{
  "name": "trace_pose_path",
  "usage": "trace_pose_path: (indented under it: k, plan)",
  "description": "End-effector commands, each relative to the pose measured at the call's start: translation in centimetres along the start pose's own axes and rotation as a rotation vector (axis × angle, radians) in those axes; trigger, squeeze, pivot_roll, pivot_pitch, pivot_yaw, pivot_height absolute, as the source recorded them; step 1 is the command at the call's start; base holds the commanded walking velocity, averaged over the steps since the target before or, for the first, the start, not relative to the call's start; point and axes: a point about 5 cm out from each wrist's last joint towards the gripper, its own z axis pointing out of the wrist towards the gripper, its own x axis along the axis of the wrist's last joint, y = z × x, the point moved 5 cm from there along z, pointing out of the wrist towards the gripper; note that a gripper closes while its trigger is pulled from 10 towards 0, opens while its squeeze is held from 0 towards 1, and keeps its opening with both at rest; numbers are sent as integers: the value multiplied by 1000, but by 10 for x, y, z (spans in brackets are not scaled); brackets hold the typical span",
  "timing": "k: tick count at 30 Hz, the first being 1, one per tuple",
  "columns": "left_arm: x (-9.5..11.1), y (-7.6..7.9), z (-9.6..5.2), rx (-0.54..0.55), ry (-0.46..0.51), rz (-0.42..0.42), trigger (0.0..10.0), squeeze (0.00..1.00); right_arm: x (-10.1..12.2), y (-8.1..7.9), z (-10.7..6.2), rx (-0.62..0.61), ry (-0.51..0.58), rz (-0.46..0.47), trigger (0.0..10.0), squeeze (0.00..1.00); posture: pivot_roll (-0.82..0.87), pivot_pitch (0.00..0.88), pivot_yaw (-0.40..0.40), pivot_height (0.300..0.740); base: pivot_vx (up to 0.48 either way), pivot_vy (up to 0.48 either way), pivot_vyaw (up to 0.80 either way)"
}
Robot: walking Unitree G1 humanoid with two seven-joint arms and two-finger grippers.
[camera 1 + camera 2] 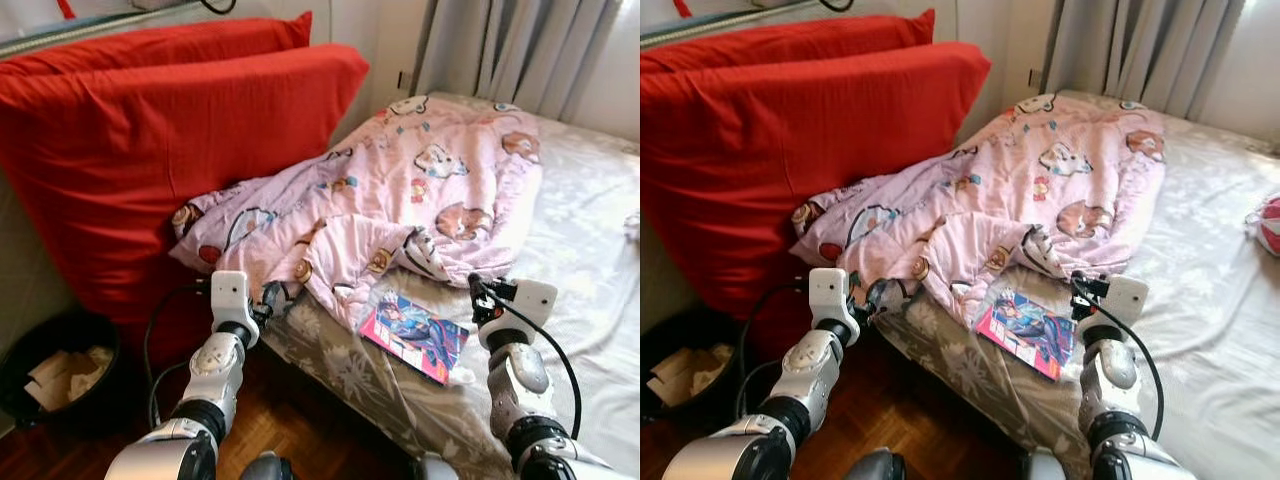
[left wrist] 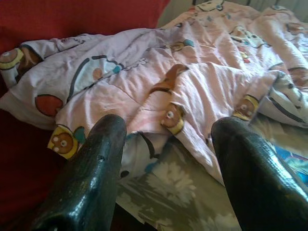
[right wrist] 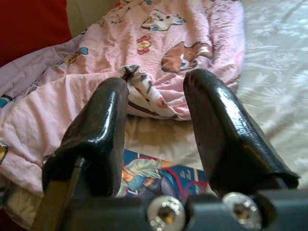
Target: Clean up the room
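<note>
both jaws gape empty: left gripper (image 2: 166,144) at the pink blanket (image 1: 400,200) (crumpled), right gripper (image 3: 156,120) above the comic book (image 1: 415,335).

Soft daylight from the curtains (image 1: 520,50), floor shadowed, sharp.

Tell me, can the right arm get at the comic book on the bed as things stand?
Probably yes: the comic book lies uncovered just beside the right gripper, jaws open, and only its upper edge touches the pink blanket.

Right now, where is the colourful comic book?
The colourful comic book lies on the bed's near edge, just below the crumpled pink cartoon blanket, beside the right gripper.
</note>
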Motion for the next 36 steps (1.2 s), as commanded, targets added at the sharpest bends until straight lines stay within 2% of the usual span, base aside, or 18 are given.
trace_pose_path:
  k: [1, 13, 20, 26, 36]
  plan:
    - [0, 2, 0, -6, -3, -9, 10000, 0, -2, 4, -1, -17, -8, 8, 10000, 0, 27, 0, 42, 631, 0, 0, 0]
    - [-2, 4, 0, -19, -10, -9, 10000, 0, -6, 10, -3, -45, -25, 33, 10000, 0, 27, 0, 46, 631, 0, 0, 0]
    - [-4, 5, 0, -19, -17, -31, 10000, 0, -12, 5, -4, -24, -58, 16, 10000, 0, 27, 0, 48, 631, 0, 0, 0]
    - [-5, 4, 0, -14, -22, -46, 10000, 0, -18, 2, -5, -11, -85, 10, 10000, 0, 29, 0, 47, 587, 0, 0, 0]
    - [-3, 3, 0, -16, -16, -42, 10000, 0, -23, 2, -7, -4, -102, 6, 10000, 0, 28, 0, 48, 587, 0, 0, 0]
